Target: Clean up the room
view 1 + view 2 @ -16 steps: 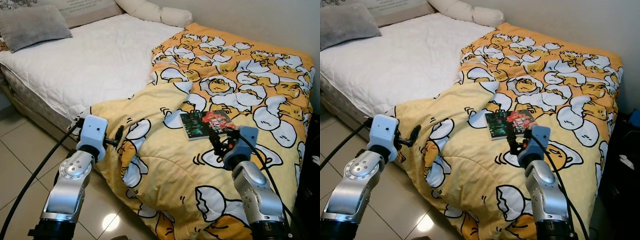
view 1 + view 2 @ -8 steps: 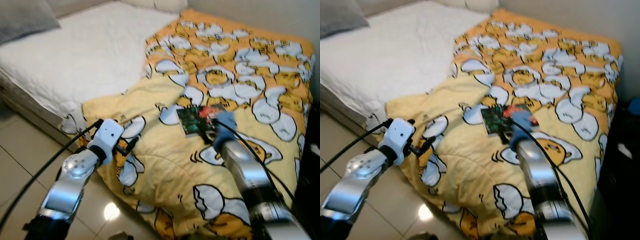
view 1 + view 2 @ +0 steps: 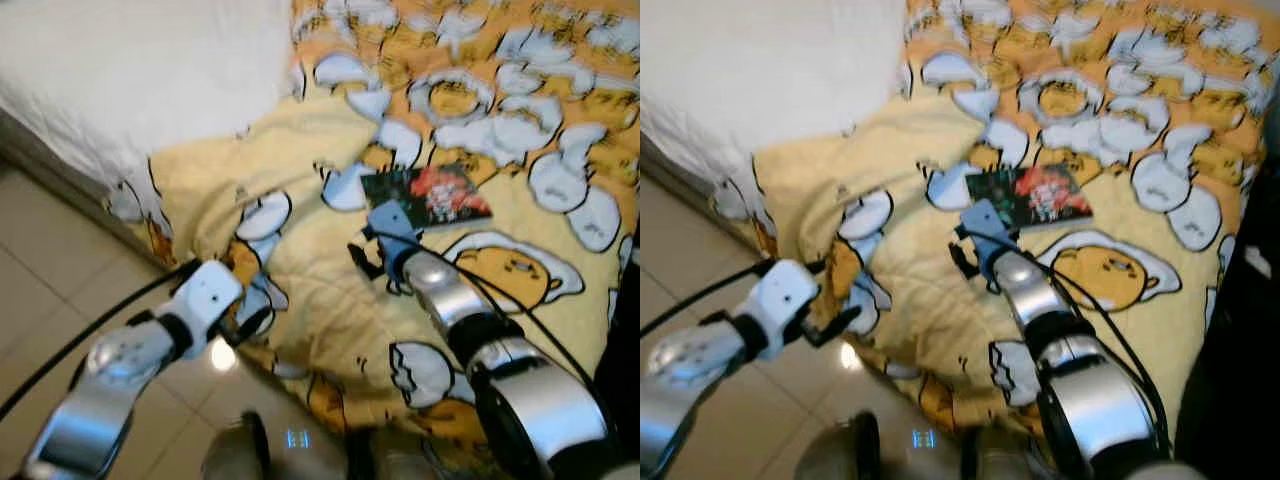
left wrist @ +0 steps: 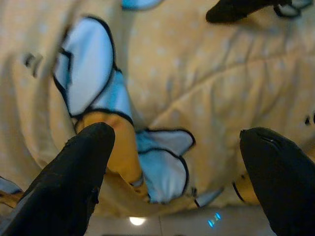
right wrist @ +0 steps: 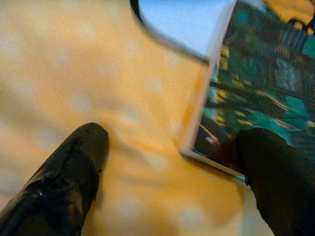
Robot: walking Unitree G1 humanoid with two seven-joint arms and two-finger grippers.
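Beige tiled floor (image 3: pixel 50 290) running beside a low bed (image 3: pixel 150 80) with white quilted mattress cover; head views blurred. Rumpled yellow comforter printed with cartoon eggs (image 3: pixel 320 290) spilling over the bed's edge. Thin dark-covered book with red and green artwork (image 3: pixel 428 195) lying flat on the comforter. Right gripper (image 5: pixel 167 162) hovering at the book's near corner, fingers spread apart, one finger (image 5: pixel 275 177) overlapping the cover, the other over fabric. Left gripper (image 4: pixel 172 162) hanging near the comforter's drooping edge, fingers spread wide, gripping nothing.
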